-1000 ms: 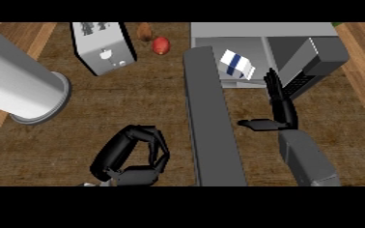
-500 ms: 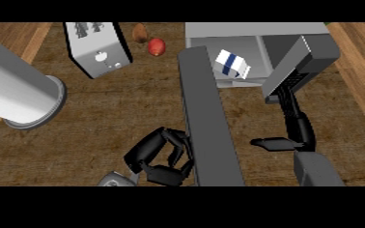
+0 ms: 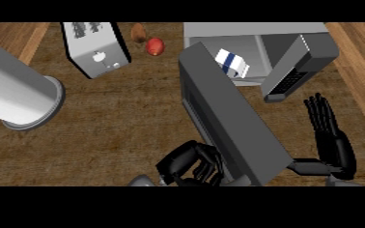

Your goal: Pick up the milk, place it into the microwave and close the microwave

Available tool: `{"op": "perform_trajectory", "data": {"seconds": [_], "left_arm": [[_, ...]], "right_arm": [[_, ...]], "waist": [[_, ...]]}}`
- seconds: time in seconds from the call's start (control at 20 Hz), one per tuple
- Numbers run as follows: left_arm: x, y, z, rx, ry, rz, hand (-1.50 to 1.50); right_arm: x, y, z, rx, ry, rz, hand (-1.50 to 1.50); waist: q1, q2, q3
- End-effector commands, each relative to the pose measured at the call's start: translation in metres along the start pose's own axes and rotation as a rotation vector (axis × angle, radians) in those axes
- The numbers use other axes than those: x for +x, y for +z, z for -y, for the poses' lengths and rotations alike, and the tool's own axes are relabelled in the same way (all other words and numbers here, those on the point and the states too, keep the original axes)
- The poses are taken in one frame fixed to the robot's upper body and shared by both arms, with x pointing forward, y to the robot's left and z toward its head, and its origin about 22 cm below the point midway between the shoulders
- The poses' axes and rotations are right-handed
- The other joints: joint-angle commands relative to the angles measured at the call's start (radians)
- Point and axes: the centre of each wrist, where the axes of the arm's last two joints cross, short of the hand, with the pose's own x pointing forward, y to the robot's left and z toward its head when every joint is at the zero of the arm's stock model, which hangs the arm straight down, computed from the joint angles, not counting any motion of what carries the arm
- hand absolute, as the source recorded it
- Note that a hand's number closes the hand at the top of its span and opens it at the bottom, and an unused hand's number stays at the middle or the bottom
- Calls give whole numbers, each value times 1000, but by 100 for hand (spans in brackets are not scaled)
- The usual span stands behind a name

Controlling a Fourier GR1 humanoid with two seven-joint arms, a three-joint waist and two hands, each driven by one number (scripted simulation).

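Far left, a steel cylinder [image 3: 25, 101] and toaster [image 3: 96, 48] sit well away from the job. Left hand [image 3: 191, 166], fingers curled and holding nothing, is against the open microwave door [image 3: 228, 121], probably to swing it shut. Milk [image 3: 231, 64] is already inside the microwave [image 3: 257, 30]. Right hand [image 3: 331, 135] is open with fingers straight, its thumb in the door's swing.

A dark brown wooden table [image 3: 107, 121] with a mottled grain fills nearly the whole view. A paler plank [image 3: 25, 41] borders it at the upper left corner, and a second pale strip [image 3: 351, 53] runs down the right edge. Toward the back left a silver toaster [image 3: 96, 48] with dark slots on top sits at a slant, with a brown oval thing [image 3: 138, 31] and a red rounded thing [image 3: 155, 46] just beside it, while a large pale grey cylinder [image 3: 25, 99] stands at the left edge under even, soft light.
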Motion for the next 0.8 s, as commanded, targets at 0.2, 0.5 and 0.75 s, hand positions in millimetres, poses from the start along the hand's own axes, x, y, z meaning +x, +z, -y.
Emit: {"op": "perform_trajectory", "data": {"seconds": [0.2,0.5,0.75], "left_arm": [[5,-34,23,63,-40,-27,150],[13,-40,25,243,20,33,150],[32,-58,9,338,19,90,150]], "right_arm": [[43,-10,12,65,-99,59,-150],[70,-21,31,135,-107,75,-150],[84,-31,23,256,-169,124,-150]], "waist": [[-39,13,-1],[-73,21,-3],[-114,25,-4]]}}
